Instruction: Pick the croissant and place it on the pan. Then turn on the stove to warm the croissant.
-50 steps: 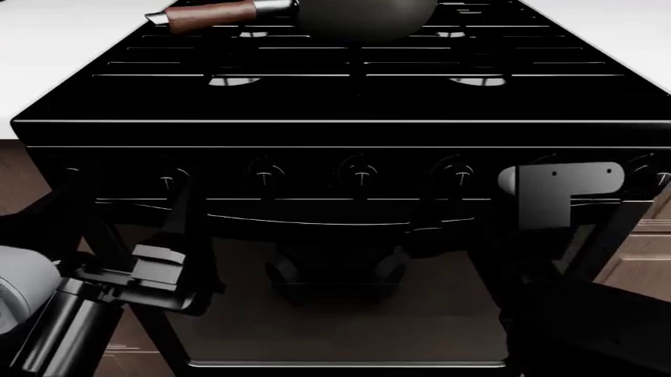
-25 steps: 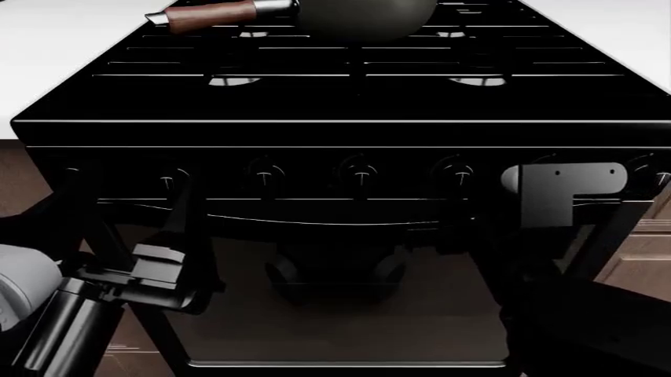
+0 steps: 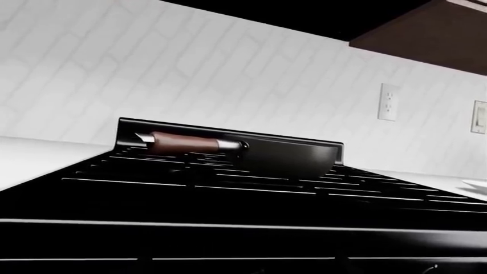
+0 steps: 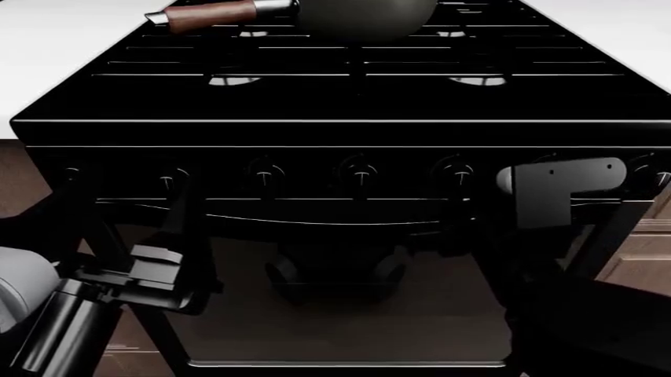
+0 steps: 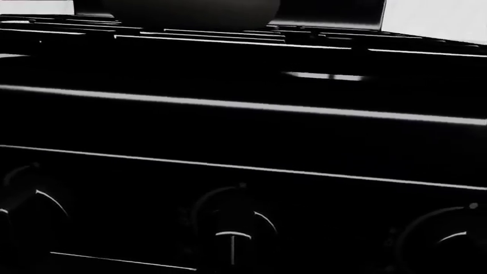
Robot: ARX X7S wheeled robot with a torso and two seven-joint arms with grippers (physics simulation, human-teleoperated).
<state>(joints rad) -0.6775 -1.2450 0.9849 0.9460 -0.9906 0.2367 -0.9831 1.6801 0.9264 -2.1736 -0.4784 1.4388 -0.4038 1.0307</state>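
Note:
The glossy black stove (image 4: 346, 102) fills the head view, with a row of front knobs (image 4: 360, 174). The dark pan (image 4: 362, 16) with its reddish-brown handle (image 4: 210, 16) sits on a back burner; it also shows in the left wrist view (image 3: 289, 157). The croissant is not in view. My left gripper (image 4: 173, 204) is low at the stove's front left, near the leftmost knobs. My right gripper (image 4: 441, 232) is in front of the knob panel at the right, and a knob (image 5: 232, 224) shows close in its wrist view. Both grippers' jaws are black against the black stove.
White counters (image 4: 42, 47) flank the stove on both sides. Brown wooden cabinets (image 4: 639, 251) stand at the lower right. The oven door (image 4: 335, 298) and its handle bar (image 4: 314, 218) lie just below the knobs. A white tiled wall (image 3: 190, 74) with an outlet (image 3: 388, 101) is behind.
My right gripper's wrist has shifted slightly up and to the left in front of the knob panel. The left arm, pan and stove have not moved.

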